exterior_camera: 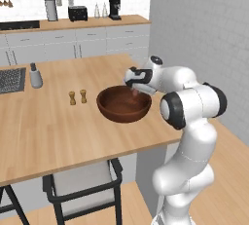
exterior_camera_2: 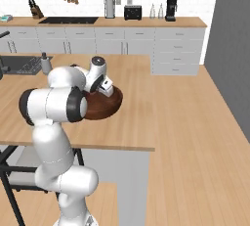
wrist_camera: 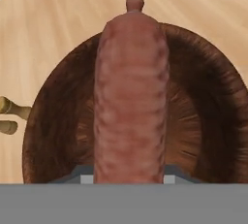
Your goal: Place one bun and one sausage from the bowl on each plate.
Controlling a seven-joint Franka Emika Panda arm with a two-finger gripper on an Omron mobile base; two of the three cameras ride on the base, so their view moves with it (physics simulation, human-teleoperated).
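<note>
The sausage (wrist_camera: 131, 97) was clenched endwise in the jaws above the bowl (wrist_camera: 203, 102), near the worktop's right edge, ready for carrying.

I work in a home kitchen: behind my wooden island counter (exterior_camera: 53, 131) stand a toaster (exterior_camera: 78, 13), coffee machine (exterior_camera: 115, 8) and white cabinets (exterior_camera: 73, 41).

bowl (wrist_camera: 208, 106): dark grained wood | sausage (wrist_camera: 131, 102): ridged, matt | counter (exterior_camera: 44, 131): pale wood
</note>
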